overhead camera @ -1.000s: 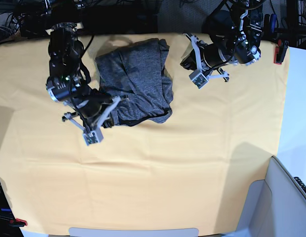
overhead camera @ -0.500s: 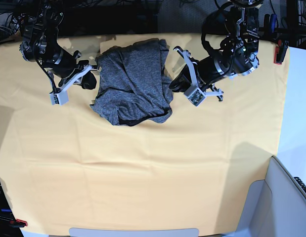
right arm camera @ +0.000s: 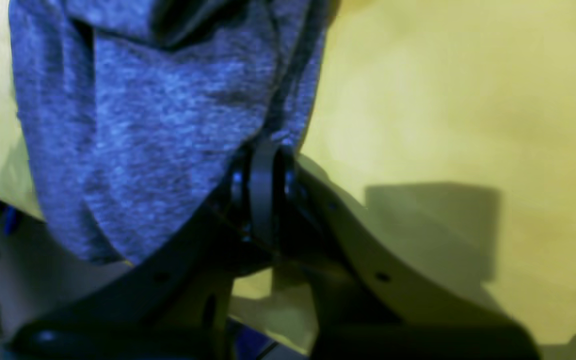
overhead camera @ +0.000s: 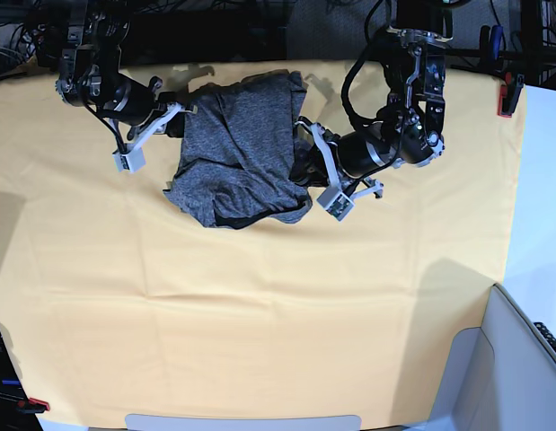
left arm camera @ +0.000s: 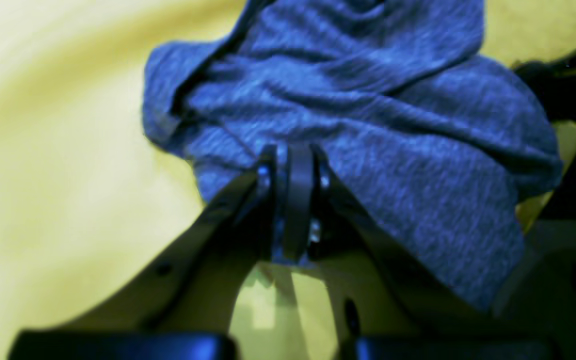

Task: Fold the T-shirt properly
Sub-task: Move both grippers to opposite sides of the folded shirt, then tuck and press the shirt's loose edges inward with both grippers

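T-shirt [overhead camera: 244, 148]: charcoal knit, rumpled in a loose heap on the far middle of the yellow tablecloth [overhead camera: 260, 314]. Judged light, limp, prone to slumping; best taken at hem or edge corners. Left gripper [left arm camera: 290, 165] and right gripper [right arm camera: 263, 165]: jaws closed, tips at opposite fabric edges; whether either pinches cloth is unclear.

T-shirt [overhead camera: 242, 148] lies on tablecloth [overhead camera: 260, 314], between both hands

The left gripper [overhead camera: 304, 153] and the right gripper [overhead camera: 174, 119] are both held closed, each arm reaching inward from opposite sides.
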Controlling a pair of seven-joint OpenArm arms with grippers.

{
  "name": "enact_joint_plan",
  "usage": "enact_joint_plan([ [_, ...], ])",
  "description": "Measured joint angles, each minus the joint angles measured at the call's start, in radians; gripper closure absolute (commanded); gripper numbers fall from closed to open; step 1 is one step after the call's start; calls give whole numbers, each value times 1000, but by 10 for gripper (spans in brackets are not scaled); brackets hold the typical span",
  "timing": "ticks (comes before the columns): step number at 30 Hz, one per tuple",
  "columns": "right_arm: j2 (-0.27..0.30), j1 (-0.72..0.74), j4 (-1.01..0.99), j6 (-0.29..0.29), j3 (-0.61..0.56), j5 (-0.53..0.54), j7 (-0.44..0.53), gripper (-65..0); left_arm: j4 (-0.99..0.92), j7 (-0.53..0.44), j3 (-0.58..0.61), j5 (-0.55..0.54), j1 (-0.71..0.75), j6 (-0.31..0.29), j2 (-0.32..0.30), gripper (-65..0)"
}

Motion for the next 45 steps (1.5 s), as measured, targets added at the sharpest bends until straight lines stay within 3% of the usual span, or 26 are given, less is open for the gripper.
enact_joint_plan([
  [8,-23,8,0,10,-31,-190,33,0,0,1,7,2,-1,4,24,-20],
  [13,-36,11,-24,13,-53,-246,88,0,-5,-2,97,-1,-2,6,43,-20],
  [16,-52,-5,-26,14,-64,-303,154,0,-66,-25,127,-15,-10,-4,58,-20],
  [20,-58,-9,-20,16,-72,-353,169,0,-163,-23,120,0,-20,0,51,-20],
  [21,-61,-9,-19,18,-74,-375,169,0,-182,-32,117,-7,-29,11,45,-20],
  [25,-63,-24,3,25,-87,-434,188,0,-202,-100,119,-17,-55,170,3,-20],
  [27,-63,-40,32,24,-98,-480,182,0,-201,-119,117,-22,-54,210,-20,-20],
  [30,-66,-61,71,24,-103,-546,153,0,-201,-129,117,-33,-52,212,-49,-20],
  [38,-60,-81,128,16,-98,-747,105,0,-123,-101,117,-5,-39,230,-49,-20],
  [45,-41,-63,187,3,-86,-788,81,0,106,-27,114,-6,24,233,-51,-22],
])
